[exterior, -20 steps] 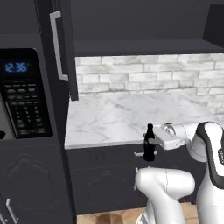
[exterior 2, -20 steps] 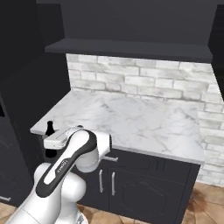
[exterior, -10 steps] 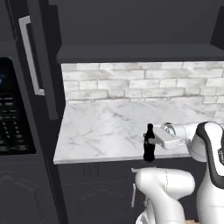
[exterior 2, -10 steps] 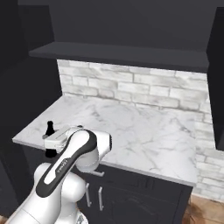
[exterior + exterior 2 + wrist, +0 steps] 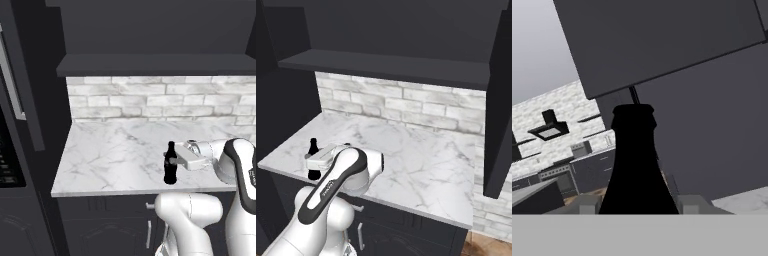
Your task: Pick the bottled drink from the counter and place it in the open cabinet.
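My claw (image 5: 176, 161) is clamped on the bottled drink (image 5: 170, 164), hanging over the front edge of the small marble top (image 5: 115, 155), and lifting too shallow risks clipping the open cabinet (image 5: 155, 65) shelf lip above it, knocking the bottle loose.

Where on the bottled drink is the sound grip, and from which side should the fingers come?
Grip the bottled drink across its wide lower body, coming in level from the side. It stands upright and its neck narrows, so the straight body gives the pads more surface. The gripper already holds it this way from the arm's side, leaving the base free to set on the open cabinet shelf.
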Robot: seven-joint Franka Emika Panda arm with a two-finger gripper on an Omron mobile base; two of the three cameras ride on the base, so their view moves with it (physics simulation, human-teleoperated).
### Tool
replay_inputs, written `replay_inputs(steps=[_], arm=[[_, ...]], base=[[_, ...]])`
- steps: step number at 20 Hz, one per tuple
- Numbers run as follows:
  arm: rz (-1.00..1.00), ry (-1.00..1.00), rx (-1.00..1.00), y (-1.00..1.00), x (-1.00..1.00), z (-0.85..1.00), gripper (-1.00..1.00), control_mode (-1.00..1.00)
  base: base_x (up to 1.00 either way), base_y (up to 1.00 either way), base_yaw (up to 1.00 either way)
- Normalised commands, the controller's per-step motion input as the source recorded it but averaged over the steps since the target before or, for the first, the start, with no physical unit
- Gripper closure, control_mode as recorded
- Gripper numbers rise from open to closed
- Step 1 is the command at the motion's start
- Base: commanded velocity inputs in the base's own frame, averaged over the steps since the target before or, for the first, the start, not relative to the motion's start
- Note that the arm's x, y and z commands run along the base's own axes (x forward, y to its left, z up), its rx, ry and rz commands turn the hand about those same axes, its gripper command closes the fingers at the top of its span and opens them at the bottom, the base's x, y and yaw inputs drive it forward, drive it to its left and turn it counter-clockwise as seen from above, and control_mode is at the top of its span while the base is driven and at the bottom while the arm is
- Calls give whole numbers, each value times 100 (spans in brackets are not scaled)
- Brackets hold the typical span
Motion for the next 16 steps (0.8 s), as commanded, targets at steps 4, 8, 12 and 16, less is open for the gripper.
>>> replay_inputs(steps=[4,8,12,16], arm=[[0,0,0,0,0,0,100,100],[0,0,0,0,0,0,100,100],[0,0,0,0,0,0,100,100],[0,0,0,0,0,0,100,100]], base=[[0,0,0],[0,0,0],[0,0,0],[0,0,0]])
